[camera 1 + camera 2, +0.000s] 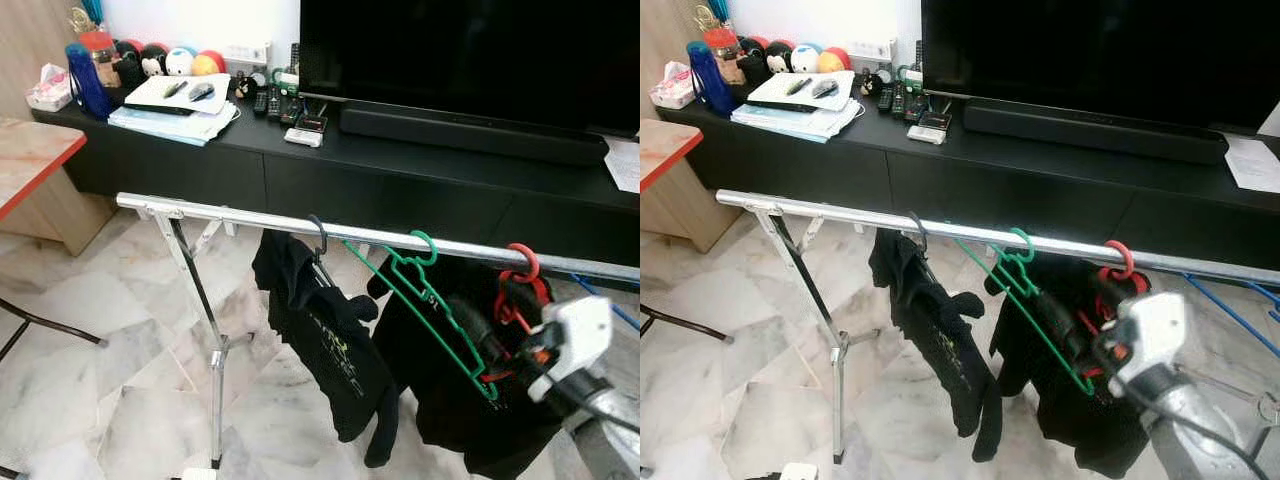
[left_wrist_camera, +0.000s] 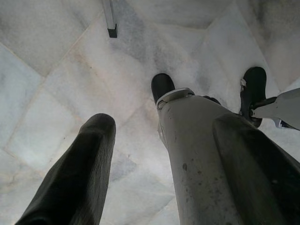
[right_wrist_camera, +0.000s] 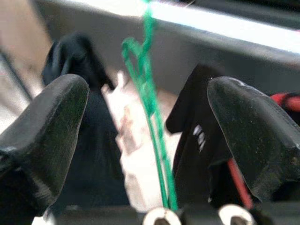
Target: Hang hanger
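Note:
A green hanger (image 1: 436,300) hooks over the silver rail (image 1: 250,215) of a drying rack and slants down to the right. My right gripper (image 1: 462,318) is open just below the rail. The hanger's green wire (image 3: 157,140) runs between the two spread fingers (image 3: 47,131) without touching either. A red hanger (image 1: 522,262) carrying a black garment (image 1: 450,400) hangs just right of it. To the left, a black shirt (image 1: 330,340) hangs from a dark hook. My left gripper (image 2: 164,129) hangs open beside my leg, pointing down at the floor.
Behind the rack stand a long black TV cabinet (image 1: 400,180) and a dark TV (image 1: 470,50). The cabinet top holds papers, remotes and toys (image 1: 180,100). A wooden table corner (image 1: 25,150) juts in at the left. Blue hangers (image 1: 1230,310) sit far right. The floor is marble (image 1: 90,350).

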